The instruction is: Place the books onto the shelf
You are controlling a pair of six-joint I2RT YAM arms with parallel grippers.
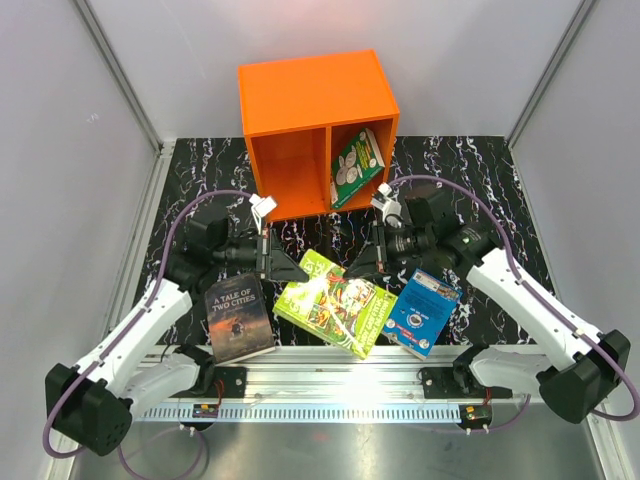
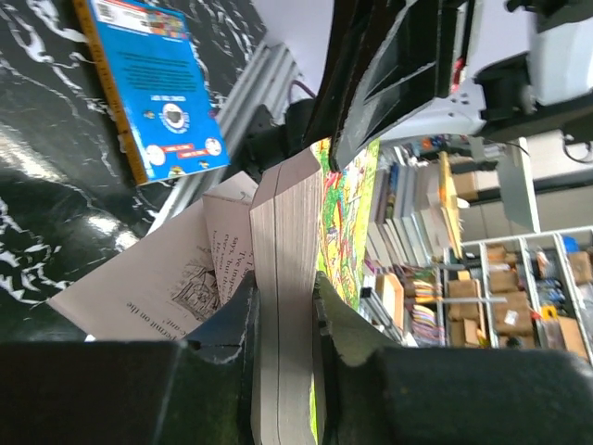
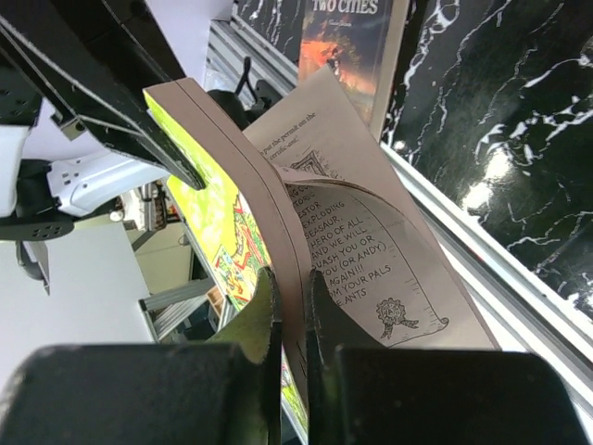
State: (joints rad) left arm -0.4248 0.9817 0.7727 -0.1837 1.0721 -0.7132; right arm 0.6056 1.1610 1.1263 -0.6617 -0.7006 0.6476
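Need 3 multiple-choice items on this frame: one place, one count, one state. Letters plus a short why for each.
1. Where in the orange shelf is the shelved green book?
A) left compartment
B) right compartment
C) on the roof

2. How many books lie on the table outside the shelf?
A) one
B) two
C) three

3. What is the left pincer doing?
A) shut on the middle illustrated book
B) open above the table
C) shut on the shelf's divider

Answers:
1 B: it leans in the compartment to the right of the divider.
2 B: the brown book and the blue book.
3 A: the left wrist view shows it clamped on the page block. The right pincer grips the same book.
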